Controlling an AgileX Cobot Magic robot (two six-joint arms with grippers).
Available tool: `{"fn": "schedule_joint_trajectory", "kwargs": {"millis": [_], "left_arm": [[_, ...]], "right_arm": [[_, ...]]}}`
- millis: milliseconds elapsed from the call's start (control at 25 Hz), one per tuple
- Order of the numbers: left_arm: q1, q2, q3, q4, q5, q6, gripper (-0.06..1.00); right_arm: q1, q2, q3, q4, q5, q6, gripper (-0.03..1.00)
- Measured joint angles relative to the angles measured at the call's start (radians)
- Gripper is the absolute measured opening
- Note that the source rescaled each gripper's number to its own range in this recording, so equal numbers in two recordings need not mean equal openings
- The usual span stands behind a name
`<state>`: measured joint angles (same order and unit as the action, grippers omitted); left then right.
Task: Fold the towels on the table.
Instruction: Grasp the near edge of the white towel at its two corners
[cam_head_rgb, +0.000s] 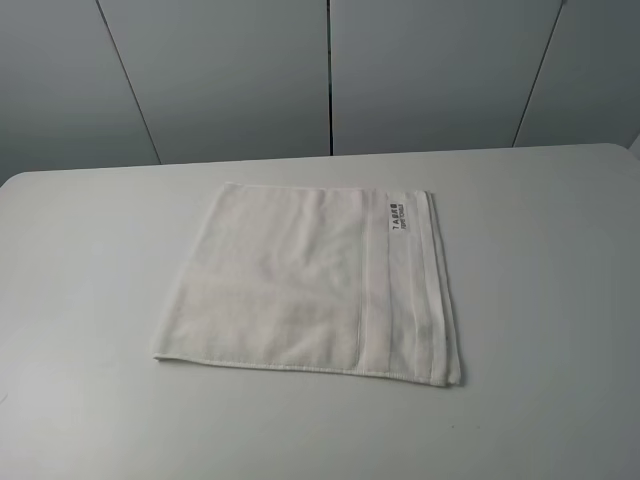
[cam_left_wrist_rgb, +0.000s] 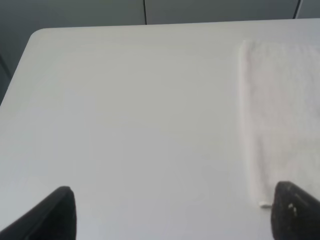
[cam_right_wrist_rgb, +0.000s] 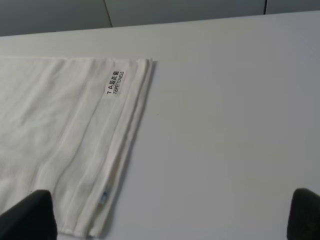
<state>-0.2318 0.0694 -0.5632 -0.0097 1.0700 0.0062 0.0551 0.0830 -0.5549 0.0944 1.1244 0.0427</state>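
A white terry towel (cam_head_rgb: 300, 285) lies flat on the white table (cam_head_rgb: 90, 300), near the middle. A woven border band runs along its right side, with a small white label (cam_head_rgb: 395, 212) with dark print near the far right corner. Neither gripper shows in the exterior high view. In the left wrist view the left gripper (cam_left_wrist_rgb: 172, 212) is open above bare table, its fingers (cam_left_wrist_rgb: 57, 212) wide apart, with the towel's left edge (cam_left_wrist_rgb: 280, 115) beside it. In the right wrist view the right gripper (cam_right_wrist_rgb: 170, 217) is open above the table beside the towel's banded edge (cam_right_wrist_rgb: 75, 145) and label (cam_right_wrist_rgb: 115, 82).
Grey wall panels (cam_head_rgb: 330, 70) stand behind the table's far edge. The table's far left rounded corner (cam_left_wrist_rgb: 37, 35) shows in the left wrist view. Bare tabletop surrounds the towel on all sides.
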Motion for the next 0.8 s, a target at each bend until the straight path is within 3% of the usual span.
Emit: {"fn": "schedule_joint_trajectory", "kwargs": {"millis": [240,640,800], "left_arm": [[0.000,0.283,-0.068,-0.043,-0.105,0.126,1.00],[0.000,0.916,-0.235,-0.325,-0.175,0.555,1.00],[-0.032,1.114,-0.277,-0.376,-0.190,0.711,1.00]], "right_arm": [[0.000,0.264,-0.110,0.052,-0.053,-0.109,1.00],[0.000,0.767,-0.261,0.278,-0.099,-0.501,1.00],[0.000,0.921,-0.268,0.309,-0.098,-0.633,1.00]]}}
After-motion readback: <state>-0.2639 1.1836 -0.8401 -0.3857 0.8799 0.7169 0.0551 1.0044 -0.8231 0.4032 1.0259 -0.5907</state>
